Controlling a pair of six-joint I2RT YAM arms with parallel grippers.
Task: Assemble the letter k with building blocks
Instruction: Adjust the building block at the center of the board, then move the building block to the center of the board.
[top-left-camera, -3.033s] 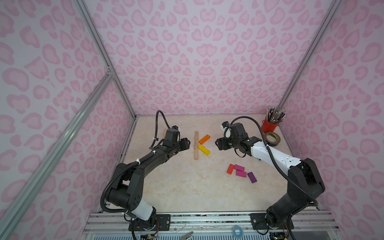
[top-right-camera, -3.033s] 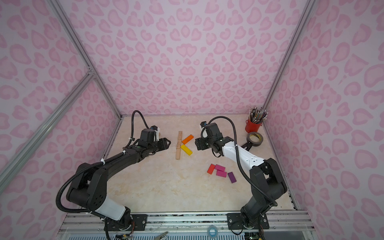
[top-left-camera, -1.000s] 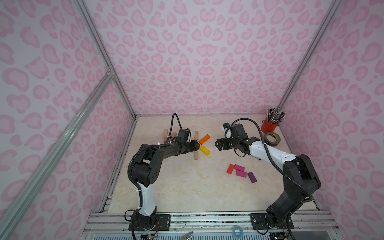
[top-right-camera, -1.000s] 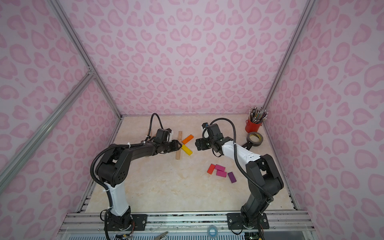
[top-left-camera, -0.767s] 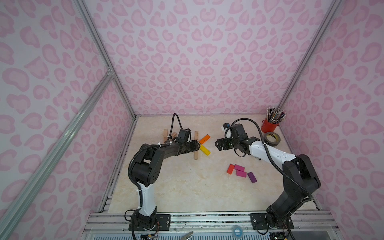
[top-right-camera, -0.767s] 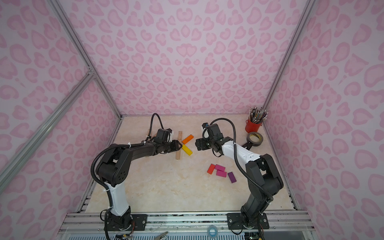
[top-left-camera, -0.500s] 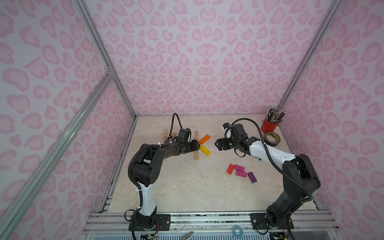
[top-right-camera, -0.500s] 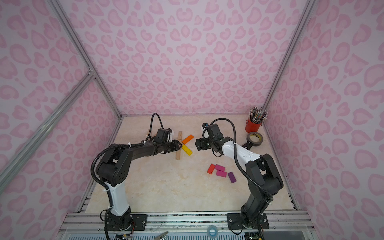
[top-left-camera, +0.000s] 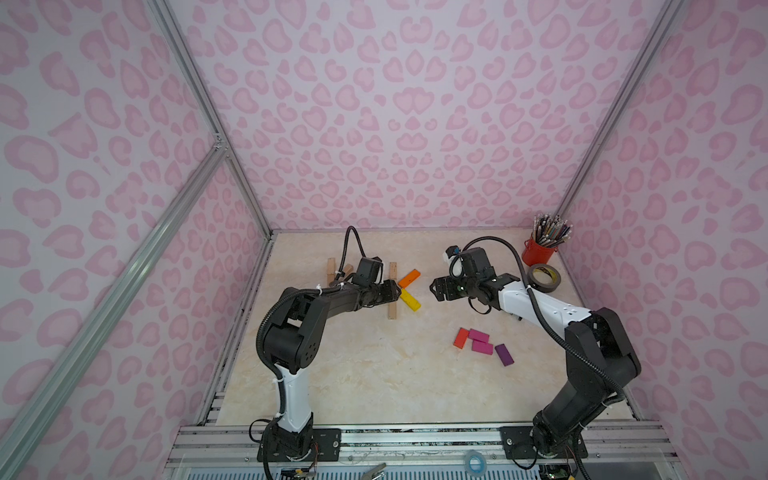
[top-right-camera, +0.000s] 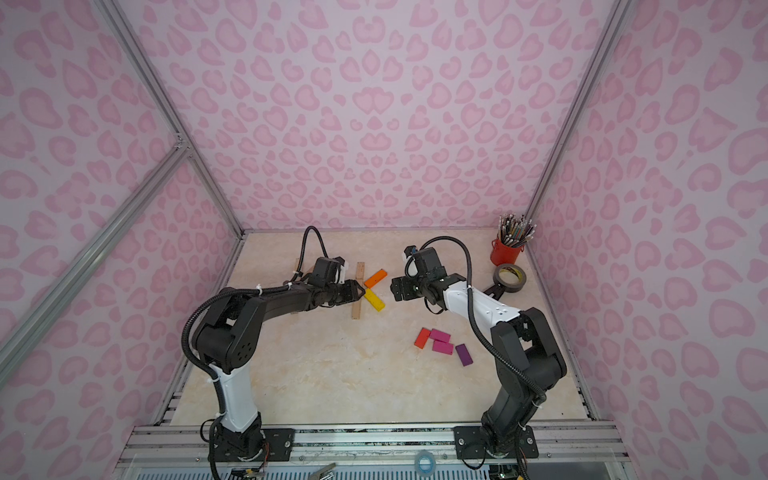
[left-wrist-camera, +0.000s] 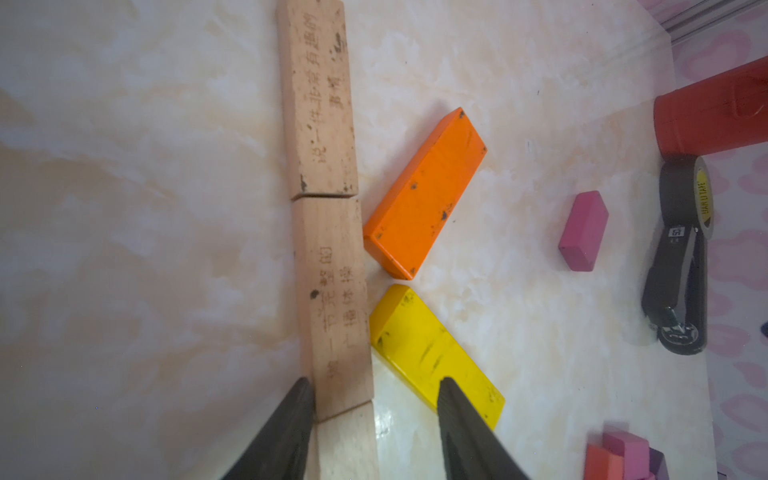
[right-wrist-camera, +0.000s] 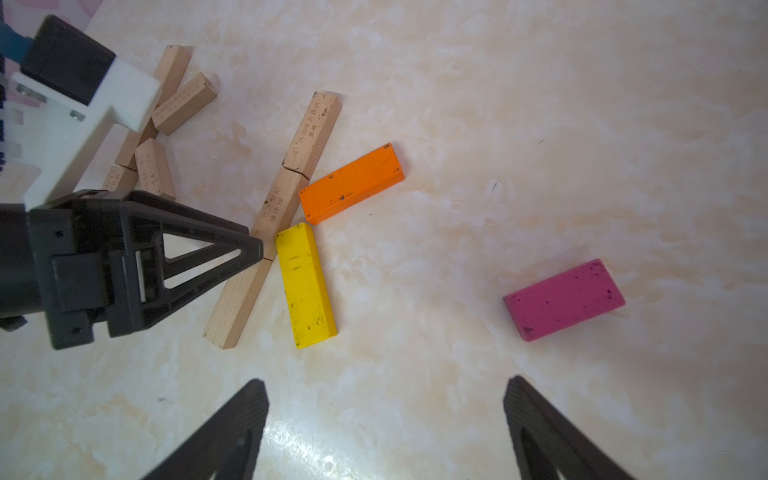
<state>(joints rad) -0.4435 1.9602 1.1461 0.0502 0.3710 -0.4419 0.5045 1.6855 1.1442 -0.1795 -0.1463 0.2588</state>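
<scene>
The left fingers (left-wrist-camera: 286, 432) stand partly apart and grip nothing. One tip is just beside the line of plain wood bars (left-wrist-camera: 328, 266), and the other is over the yellow block (left-wrist-camera: 419, 345). The right fingers (right-wrist-camera: 249, 407) are spread wide and empty above the tabletop (right-wrist-camera: 457, 83). The orange block (left-wrist-camera: 424, 195) and the yellow block slant off the bars' side. The red cup (top-left-camera: 538, 253) in the far corner holds pencils (top-left-camera: 550, 226).

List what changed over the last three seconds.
The left hand swung inward to the line of wooden bars and now straddles it, open, one tip by the yellow block. It took hold of nothing. The right hand stayed open where it was. The orange block and the rest did not move.
</scene>
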